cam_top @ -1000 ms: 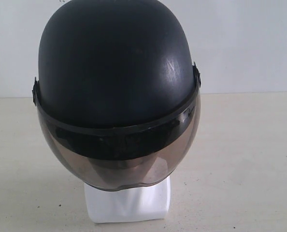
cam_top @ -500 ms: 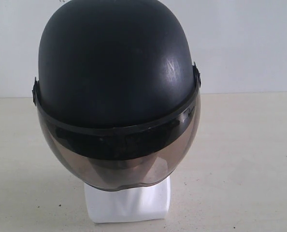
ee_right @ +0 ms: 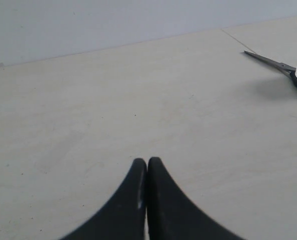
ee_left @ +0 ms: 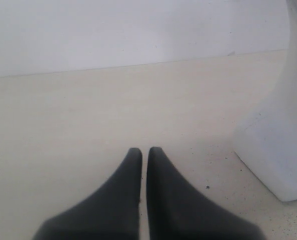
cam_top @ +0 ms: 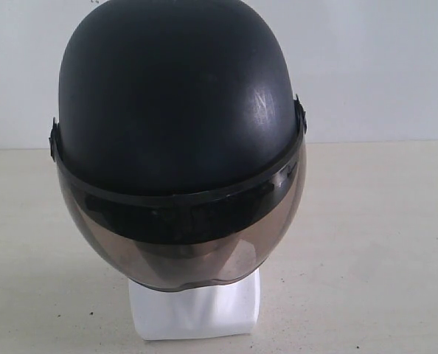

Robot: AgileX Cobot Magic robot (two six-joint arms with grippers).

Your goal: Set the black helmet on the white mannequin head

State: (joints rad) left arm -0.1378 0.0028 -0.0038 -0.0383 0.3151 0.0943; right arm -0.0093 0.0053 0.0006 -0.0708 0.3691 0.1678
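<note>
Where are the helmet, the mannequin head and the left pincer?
black helmet (cam_top: 175,96), exterior view, middle of the matte shell.
white mannequin head (cam_top: 197,313), exterior view, its block base.
left pincer (ee_left: 144,150), left wrist view, midway between its tips.

This looks like a bare robot-lab test bench. A plain cream matte worktop meets a blank white wall. On it stands a staged prop, a glossy white plastic mannequin head wearing a matte black helmet, and steel scissors lie off to the right.

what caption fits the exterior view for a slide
Black helmet seated on the white mannequin head, tinted visor over its face.
</note>
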